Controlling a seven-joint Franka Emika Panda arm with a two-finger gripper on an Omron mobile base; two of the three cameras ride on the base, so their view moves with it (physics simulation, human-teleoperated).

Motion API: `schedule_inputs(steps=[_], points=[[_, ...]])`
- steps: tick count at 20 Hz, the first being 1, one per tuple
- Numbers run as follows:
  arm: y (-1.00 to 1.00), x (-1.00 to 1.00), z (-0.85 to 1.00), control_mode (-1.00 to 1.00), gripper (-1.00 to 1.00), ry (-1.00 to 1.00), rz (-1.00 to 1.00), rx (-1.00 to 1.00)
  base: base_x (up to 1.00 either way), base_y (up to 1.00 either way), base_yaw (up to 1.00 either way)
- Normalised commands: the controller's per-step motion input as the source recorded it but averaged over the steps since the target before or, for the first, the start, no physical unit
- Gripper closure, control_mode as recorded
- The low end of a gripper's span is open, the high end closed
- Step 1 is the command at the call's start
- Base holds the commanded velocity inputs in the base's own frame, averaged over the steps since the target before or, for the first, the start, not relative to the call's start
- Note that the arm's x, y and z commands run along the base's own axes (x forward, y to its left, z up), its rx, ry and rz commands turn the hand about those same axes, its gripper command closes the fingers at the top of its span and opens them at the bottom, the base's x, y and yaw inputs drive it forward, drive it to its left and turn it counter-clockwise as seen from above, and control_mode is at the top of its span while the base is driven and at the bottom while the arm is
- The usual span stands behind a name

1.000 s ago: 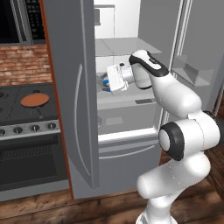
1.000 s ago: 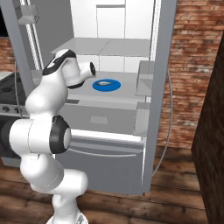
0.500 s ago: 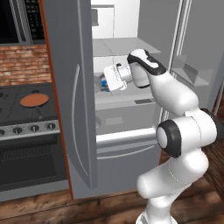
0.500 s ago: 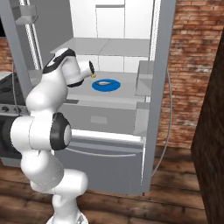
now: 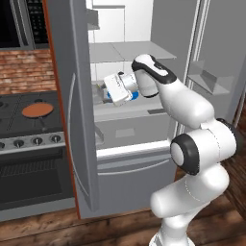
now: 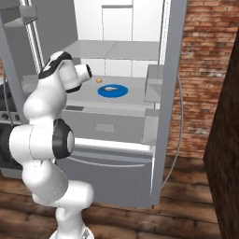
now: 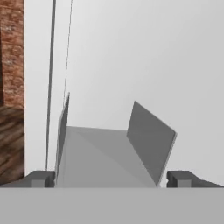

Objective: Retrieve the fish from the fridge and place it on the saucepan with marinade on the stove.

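Dark finger tips (image 7: 40, 178) stand at the two bottom corners of the hand view, spread to their full width, with nothing between them. The gripper (image 7: 111, 179) is empty and faces a grey door bin (image 7: 109, 153) set against the white inner face of a fridge door, with a thin vertical edge and a strip of brick wall (image 7: 11, 52) to the left of that picture.

In the left base view the white hand (image 5: 117, 89) is inside the open fridge (image 5: 144, 62), just above the grey middle shelf (image 5: 125, 108), pointing toward the left door. A sliver of the blue plate (image 5: 134, 96) shows behind the wrist.

In the right base view the blue plate lies flat on the same shelf, and the fish (image 6: 111, 88) lies on it, slim and grey-silver, roughly centred. A small yellow-orange lump (image 6: 99, 80) sits on the shelf just behind and left of the plate. The arm's wrist is near the plate's left side, apart from it; the fish is untouched.

To the left of the fridge, the stove (image 5: 19, 125) carries the saucepan (image 5: 37, 111) on its grates, with the reddish-brown marinade (image 5: 37, 110) as a flat disc inside. Silver knobs (image 5: 37, 141) line the stove's front edge.
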Motion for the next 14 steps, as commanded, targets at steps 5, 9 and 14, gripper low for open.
schedule_inputs(steps=[5, 9, 14], points=[[0.52, 0.0, 0.0, -1.0, -1.0, 0.03, 0.02, 0.0, 0.0, 0.0, 0.0], [0.55, 0.0, 0.0, -1.0, -1.0, 0.02, 0.0, 0.0, 0.0, 0.0, 0.0], [0.54, 0.0, 0.0, -1.0, -1.0, 0.0, 0.0, 0.0, 0.0, 0.0, 0.0]])
